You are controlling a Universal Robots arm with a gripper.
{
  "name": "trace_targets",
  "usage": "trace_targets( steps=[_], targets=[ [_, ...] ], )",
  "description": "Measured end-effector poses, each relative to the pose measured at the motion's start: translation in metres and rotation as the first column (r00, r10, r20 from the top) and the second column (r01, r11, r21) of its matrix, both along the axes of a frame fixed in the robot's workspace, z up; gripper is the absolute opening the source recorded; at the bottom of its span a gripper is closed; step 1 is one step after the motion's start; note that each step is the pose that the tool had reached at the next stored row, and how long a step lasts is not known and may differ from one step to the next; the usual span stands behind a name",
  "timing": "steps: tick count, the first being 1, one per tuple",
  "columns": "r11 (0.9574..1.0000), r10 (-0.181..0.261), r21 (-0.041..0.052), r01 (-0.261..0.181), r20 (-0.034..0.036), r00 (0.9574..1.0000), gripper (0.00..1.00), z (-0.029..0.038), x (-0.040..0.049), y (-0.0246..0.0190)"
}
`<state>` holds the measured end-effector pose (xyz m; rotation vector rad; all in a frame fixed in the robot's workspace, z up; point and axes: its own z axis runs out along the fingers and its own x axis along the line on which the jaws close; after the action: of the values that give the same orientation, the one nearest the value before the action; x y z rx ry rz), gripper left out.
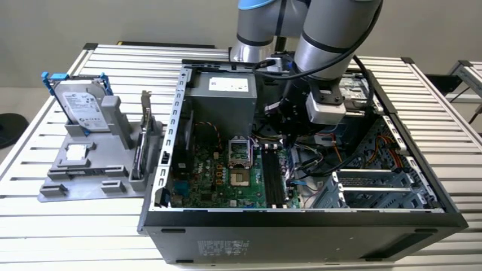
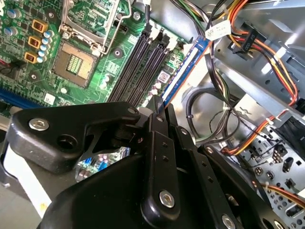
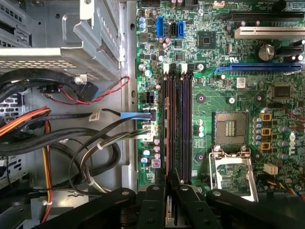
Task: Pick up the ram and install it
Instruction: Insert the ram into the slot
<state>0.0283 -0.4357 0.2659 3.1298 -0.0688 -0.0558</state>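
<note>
Right, the arm [image 1: 324, 34] is reaching down from the upper centre of the exterior view into the open computer case [image 1: 301, 217], and the gripper [image 1: 290, 131] sits low over the green motherboard [image 1: 226, 175], just above the row of memory slots [image 1: 272, 178]. In the second wrist view the gripper [image 2: 161, 106] has its black fingers [image 2: 157, 112] pinched together on the ram [image 2: 183, 71], a thin blue-edged stick running from the fingertips up toward the upper right of the frame, standing on its edge right alongside the dark slots [image 2: 140, 67]. In the first wrist view the fingertips [image 3: 170, 179] come up from the bottom centre, closed around the stick's near end, with the slots [image 3: 177, 124] stretching straight up the middle; whether the stick is seated in a slot I cannot tell. Left of the case in the exterior view, a grey holder [image 1: 98, 164] carries a hard drive [image 1: 79, 104] in a blue frame, well apart from the gripper.
</note>
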Motion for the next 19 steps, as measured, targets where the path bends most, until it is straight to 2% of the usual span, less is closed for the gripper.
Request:
trace_targets(
  steps=[11, 19],
  targets=[
    [1.0000, 0.000, -0.0001, 0.000, 0.0001, 1.0000, 0.00, -0.0143, -0.0006, -0.0016],
    [1.0000, 0.000, 0.0012, 0.000, 0.0009, 1.0000, 0.00, -0.0216, -0.0008, -0.0095]
  ],
)
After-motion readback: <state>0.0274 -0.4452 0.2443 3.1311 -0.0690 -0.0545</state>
